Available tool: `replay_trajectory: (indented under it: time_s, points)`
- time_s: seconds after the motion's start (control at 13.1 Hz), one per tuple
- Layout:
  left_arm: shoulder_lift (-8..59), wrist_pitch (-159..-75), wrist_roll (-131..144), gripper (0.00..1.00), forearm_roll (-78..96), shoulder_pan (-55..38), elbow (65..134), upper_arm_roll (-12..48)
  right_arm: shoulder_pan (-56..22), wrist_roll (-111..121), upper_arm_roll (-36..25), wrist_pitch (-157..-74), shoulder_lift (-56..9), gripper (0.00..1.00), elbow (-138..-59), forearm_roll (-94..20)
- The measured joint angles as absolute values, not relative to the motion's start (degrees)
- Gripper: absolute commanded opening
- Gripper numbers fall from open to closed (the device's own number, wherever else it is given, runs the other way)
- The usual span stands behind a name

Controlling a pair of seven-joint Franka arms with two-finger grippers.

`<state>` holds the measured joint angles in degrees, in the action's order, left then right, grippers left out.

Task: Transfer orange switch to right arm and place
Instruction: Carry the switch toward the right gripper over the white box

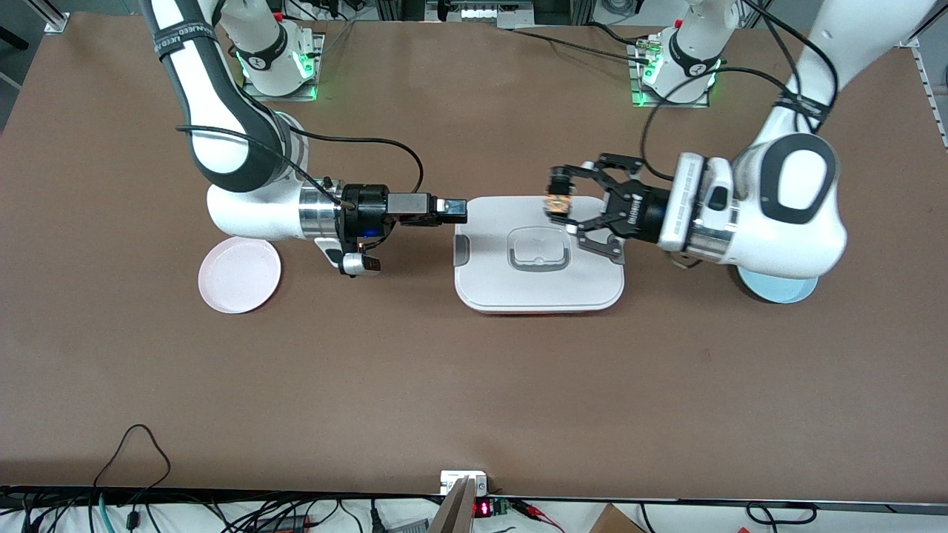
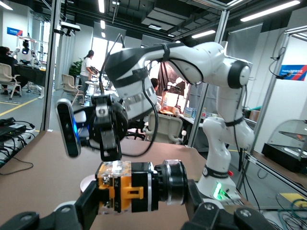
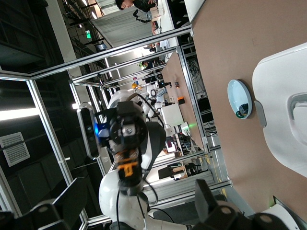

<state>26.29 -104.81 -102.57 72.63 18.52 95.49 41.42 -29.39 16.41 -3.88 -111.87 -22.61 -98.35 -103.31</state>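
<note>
— The orange switch [image 1: 557,201] — where was it?
— Clamped in the left gripper [image 1: 561,200], up over the white lidded box [image 1: 538,289]; the right gripper [image 1: 458,210] hung level beside that box, fingers spread in its wrist view.

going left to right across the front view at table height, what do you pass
pink plate → right gripper → white lid → orange switch, held over the lid → left gripper, shut on the switch → blue plate, partly under the left arm
</note>
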Motion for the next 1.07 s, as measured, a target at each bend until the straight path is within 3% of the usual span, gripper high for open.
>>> replay_trajectory:
  time_s: [0.23,1.07]
  points:
    - [26.8,-110.2,-101.3,0.00,74.7,13.0,93.7,41.4,-29.4,16.4,-3.9,-111.9,-22.7,0.97,-98.2,-103.4]
    - [31.2,-114.8,-100.8,0.00,74.7,9.8,92.6,41.2,-28.4,16.4,-4.3,-111.4,-19.9,0.96,-100.8,-103.4]
